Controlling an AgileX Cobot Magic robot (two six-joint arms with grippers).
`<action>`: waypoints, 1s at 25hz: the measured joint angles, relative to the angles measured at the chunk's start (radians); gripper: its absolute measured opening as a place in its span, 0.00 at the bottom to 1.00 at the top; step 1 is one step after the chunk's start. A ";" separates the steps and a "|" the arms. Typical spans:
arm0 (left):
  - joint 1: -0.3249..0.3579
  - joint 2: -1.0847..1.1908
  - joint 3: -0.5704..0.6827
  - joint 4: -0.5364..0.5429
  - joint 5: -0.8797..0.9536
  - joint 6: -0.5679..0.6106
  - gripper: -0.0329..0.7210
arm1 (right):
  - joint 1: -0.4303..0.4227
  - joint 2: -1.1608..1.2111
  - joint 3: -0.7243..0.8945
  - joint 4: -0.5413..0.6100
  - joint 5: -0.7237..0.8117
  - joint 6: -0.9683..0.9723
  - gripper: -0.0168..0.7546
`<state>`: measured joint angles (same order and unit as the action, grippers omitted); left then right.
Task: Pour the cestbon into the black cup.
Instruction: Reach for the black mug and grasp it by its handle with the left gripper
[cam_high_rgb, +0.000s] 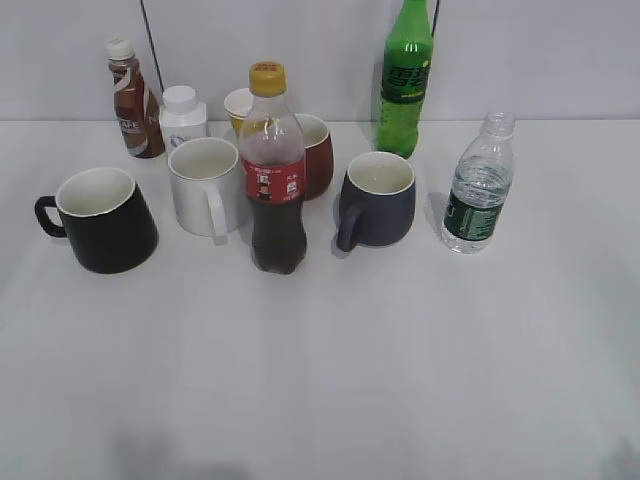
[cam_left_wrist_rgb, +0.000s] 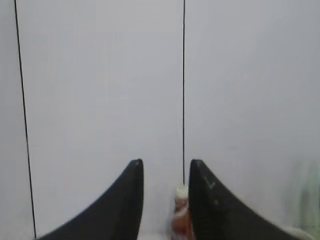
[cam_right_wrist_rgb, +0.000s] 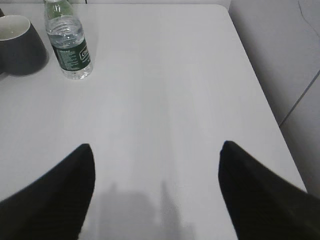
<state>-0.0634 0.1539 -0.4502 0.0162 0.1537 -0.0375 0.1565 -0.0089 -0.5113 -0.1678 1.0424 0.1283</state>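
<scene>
The cestbon (cam_high_rgb: 479, 187) is stood upright at the table's (cam_high_rgb: 400, 360) right side, just beside the dark blue-grey mug (cam_high_rgb: 377, 198); the black cup (cam_high_rgb: 102, 219) is placed far left. The right gripper (cam_right_wrist_rgb: 155, 165) is held above bare tabletop, fingers spread wide, empty. The left gripper (cam_left_wrist_rgb: 165, 200) is aimed at the wall (cam_left_wrist_rgb: 100, 90), fingers narrowly parted, nothing between.

Looks like a lab test bench, not a home: my bare white worktop (cam_high_rgb: 400, 380) runs to plain pale wall panels (cam_high_rgb: 560, 50) across the frame's top, with mugs and drink bottles staged in rows.
</scene>
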 joint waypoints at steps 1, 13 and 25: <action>0.000 0.046 0.029 0.016 -0.100 0.000 0.36 | 0.000 0.000 0.000 0.000 0.000 0.000 0.79; 0.000 0.931 0.214 0.041 -0.879 0.032 0.37 | 0.000 0.000 0.000 0.000 0.000 0.000 0.79; 0.148 1.598 0.213 0.158 -1.340 0.038 0.38 | 0.000 0.000 0.000 0.000 0.000 0.000 0.79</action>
<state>0.0845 1.7523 -0.2372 0.1740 -1.1863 0.0000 0.1565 -0.0089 -0.5113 -0.1678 1.0424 0.1283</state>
